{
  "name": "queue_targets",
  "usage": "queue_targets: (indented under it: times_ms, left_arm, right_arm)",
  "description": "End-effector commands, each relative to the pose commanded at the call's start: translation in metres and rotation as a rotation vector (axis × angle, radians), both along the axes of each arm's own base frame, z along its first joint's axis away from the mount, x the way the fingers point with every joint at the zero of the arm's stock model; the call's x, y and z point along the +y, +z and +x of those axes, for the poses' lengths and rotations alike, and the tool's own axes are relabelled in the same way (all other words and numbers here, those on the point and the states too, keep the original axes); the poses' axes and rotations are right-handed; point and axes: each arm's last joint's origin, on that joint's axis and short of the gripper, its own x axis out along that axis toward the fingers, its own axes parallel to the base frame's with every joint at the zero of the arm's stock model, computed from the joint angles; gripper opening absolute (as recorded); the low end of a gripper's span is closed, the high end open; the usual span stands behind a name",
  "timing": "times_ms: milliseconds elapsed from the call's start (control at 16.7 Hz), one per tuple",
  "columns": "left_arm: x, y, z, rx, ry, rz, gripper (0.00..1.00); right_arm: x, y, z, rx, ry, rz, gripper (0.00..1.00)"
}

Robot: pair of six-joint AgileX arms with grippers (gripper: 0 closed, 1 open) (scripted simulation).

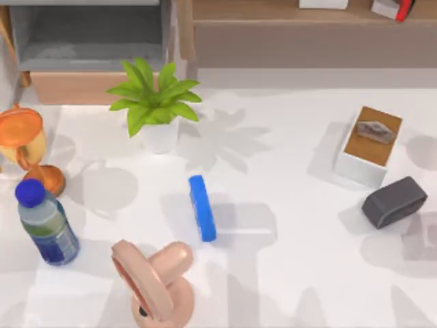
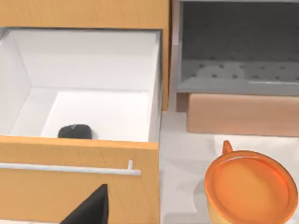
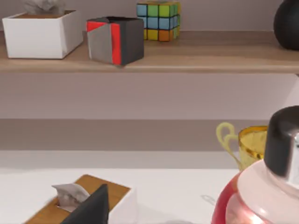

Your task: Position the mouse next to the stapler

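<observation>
The drawer (image 2: 79, 88) stands open in the left wrist view, and the mouse (image 2: 74, 131) lies on its floor just behind the front panel. The stapler (image 1: 202, 208) lies mid-table, well apart from it. Of the left gripper (image 2: 88, 209) just one dark fingertip shows before the drawer front, so I cannot tell how far it is open or whether it holds anything.

The risk, probably: reaching in low, the fingers could strike the front panel or handle (image 2: 70, 169).

bright even light, soft leafy shadows across white table (image 1: 287, 273), no glare
</observation>
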Motion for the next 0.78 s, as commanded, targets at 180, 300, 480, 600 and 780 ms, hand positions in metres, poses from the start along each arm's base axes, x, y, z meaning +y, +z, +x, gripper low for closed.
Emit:
queue_targets:
  times_ms: [180,300,480,600,780]
  left_arm:
    - [0.016,0.042,0.062,0.191,0.031,-0.006,1.0]
    - [0.032,0.055,0.113,0.323,0.052,-0.016,1.0]
    - [0.061,0.049,0.187,0.514,0.082,-0.04,1.0]
    - [0.083,0.031,0.229,0.634,0.1,-0.061,1.0]
    - [0.116,-0.009,0.276,0.794,0.124,-0.097,1.0]
  right_arm:
    - [0.0,0.0,0.0,0.0,0.0,0.0,1.0]
    - [0.0,0.0,0.0,0.0,0.0,0.0,1.0]
    - [0.0,0.0,0.0,0.0,0.0,0.0,1.0]
    - [0.0,0.0,0.0,0.0,0.0,0.0,1.0]
    - [0.0,0.0,0.0,0.0,0.0,0.0,1.0]
